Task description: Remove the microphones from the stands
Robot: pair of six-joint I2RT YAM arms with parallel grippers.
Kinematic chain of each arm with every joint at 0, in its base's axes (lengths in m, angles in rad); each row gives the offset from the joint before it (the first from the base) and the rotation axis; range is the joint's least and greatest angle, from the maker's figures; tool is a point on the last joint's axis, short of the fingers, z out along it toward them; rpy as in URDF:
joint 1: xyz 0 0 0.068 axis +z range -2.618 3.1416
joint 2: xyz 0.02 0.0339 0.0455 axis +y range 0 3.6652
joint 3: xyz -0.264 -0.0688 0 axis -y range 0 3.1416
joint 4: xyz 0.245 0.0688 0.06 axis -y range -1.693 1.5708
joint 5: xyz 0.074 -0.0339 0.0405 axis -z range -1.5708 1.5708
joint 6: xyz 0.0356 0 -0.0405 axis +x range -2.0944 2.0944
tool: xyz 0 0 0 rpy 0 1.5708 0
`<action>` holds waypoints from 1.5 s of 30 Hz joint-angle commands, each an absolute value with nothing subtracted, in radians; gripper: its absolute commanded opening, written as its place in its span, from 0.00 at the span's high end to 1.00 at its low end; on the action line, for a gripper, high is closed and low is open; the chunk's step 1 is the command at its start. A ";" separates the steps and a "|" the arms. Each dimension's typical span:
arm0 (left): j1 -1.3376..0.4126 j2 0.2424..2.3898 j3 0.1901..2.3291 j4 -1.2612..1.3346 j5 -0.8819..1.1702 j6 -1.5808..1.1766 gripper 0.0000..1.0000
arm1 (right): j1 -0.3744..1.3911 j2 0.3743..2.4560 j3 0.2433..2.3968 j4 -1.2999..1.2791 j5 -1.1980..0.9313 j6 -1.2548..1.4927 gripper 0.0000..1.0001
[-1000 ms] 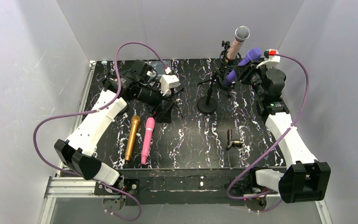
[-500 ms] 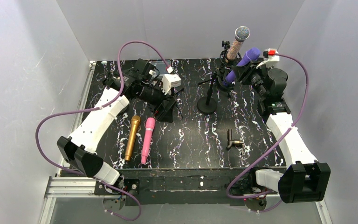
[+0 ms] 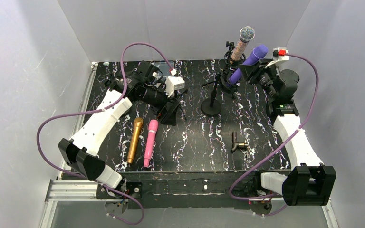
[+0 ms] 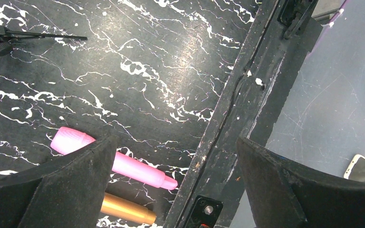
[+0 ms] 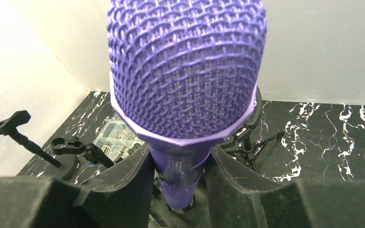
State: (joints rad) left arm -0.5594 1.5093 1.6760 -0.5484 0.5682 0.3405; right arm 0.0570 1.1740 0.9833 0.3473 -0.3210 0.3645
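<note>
The purple microphone (image 3: 248, 59) (image 5: 185, 71) points up and right at the back right of the table. My right gripper (image 3: 245, 71) (image 5: 178, 175) is shut on its handle just below the mesh head. The handle's lower end sits at the clip ring of a black tripod stand (image 3: 226, 80) (image 5: 252, 145); whether it is still seated in the ring I cannot tell. My left gripper (image 3: 168, 111) (image 4: 176, 156) hangs open over the front left of the table, holding nothing.
A gold microphone (image 3: 134, 140) (image 4: 123, 209) and a pink one (image 3: 150, 142) (image 4: 123, 164) lie at the front left. A round-base stand (image 3: 211, 107) stands mid-table. A silver-headed microphone (image 3: 242, 42) sits in a rear stand. A loose black clip (image 3: 237, 142) lies at the front right.
My right gripper has shifted slightly up and to the right, taking the purple microphone with it. The left arm has shifted a little.
</note>
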 commanded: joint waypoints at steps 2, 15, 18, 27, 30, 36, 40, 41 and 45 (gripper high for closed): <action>-0.563 1.469 1.652 -0.611 0.612 0.357 0.02 | 0.051 1.168 0.972 0.455 -0.365 0.348 0.99; -0.563 1.473 1.670 -0.608 0.591 0.338 0.01 | 0.036 1.115 0.964 0.377 -0.351 0.231 0.99; -0.563 1.470 1.674 -0.602 0.584 0.337 0.01 | 0.030 1.105 0.984 0.361 -0.358 0.229 0.99; -0.563 1.461 1.680 -0.598 0.561 0.330 0.01 | 0.027 1.108 1.085 0.299 -0.384 0.250 0.99; -0.563 1.459 1.688 -0.594 0.557 0.320 0.01 | 0.023 1.105 1.119 0.273 -0.397 0.253 0.99; -0.564 1.471 1.781 -0.585 0.537 0.305 0.01 | 0.017 1.085 1.223 0.160 -0.447 0.237 0.99; -0.563 1.490 1.893 -0.573 0.541 0.242 0.01 | 0.017 1.048 1.265 0.069 -0.539 0.237 0.99; -0.564 1.499 1.925 -0.567 0.546 0.209 0.01 | 0.017 1.040 1.271 0.049 -0.571 0.242 0.99; -0.564 1.533 2.031 -0.524 0.598 0.074 0.01 | 0.017 1.015 1.291 -0.011 -0.687 0.283 0.99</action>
